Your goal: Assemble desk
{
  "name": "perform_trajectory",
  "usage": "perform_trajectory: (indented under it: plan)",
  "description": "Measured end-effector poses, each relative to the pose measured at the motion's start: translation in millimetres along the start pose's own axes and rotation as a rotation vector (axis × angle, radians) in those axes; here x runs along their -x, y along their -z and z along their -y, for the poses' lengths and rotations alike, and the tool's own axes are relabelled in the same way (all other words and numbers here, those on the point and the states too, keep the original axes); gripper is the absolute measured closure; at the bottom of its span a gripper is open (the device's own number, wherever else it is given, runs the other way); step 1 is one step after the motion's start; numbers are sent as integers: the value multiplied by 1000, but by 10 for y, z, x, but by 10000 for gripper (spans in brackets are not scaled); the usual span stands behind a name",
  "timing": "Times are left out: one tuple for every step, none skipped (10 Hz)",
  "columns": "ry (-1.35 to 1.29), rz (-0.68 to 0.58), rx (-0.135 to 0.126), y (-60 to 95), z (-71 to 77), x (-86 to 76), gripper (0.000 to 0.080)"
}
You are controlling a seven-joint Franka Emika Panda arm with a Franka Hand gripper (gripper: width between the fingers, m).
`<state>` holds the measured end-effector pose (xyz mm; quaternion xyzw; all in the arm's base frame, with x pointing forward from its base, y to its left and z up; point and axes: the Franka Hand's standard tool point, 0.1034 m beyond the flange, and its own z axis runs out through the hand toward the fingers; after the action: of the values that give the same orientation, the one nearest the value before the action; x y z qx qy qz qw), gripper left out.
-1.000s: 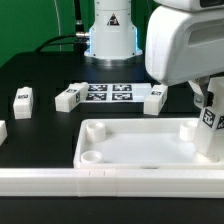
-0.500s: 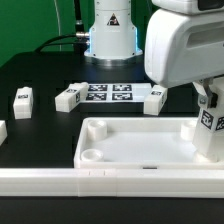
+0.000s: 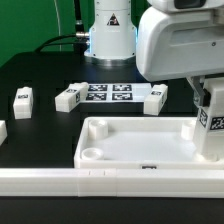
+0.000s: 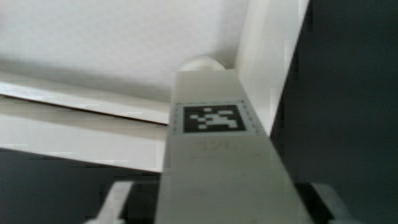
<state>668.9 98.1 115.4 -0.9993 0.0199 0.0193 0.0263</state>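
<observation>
- Gripper (image 4: 217, 205) is closed partway on an upright leg (image 3: 211, 125) over the top's (image 3: 140, 150) near corner, at the exterior view's right.
- Leg looks light, stiff, slippery; grip flat sides.

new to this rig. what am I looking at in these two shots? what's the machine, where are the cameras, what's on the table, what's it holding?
It is one robot arm with a two-finger gripper, building a small white desk. One camera stands off the arm; the other rides on the wrist, looking down the held leg. The gripper holds that tagged leg upright at a corner of the desk top, a rimmed tray with round sockets. On the black table lie four loose white pieces and the flat marker board. A low white rail runs along the front.
</observation>
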Motion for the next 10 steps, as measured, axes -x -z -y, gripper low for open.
perform_trajectory:
  plan:
    - [-97, -18, -4, 0, -14, 9, 511]
    - [-208, -40, -11, -1, -29, 30, 509]
    - [-322, -55, -24, -1, -49, 49, 509]
    - [-405, -62, -33, -2, -67, 55, 509]
    - [-465, -65, -35, -4, -68, 62, 509]
    - [-581, -64, -41, -6, -83, 60, 509]
    - [-653, -64, -43, -7, -94, 58, 509]
    - [-693, -64, -45, -6, -96, 57, 509]
    - [-766, -63, -46, -6, -100, 56, 509]
    - [-822, -62, -48, -6, -103, 55, 509]
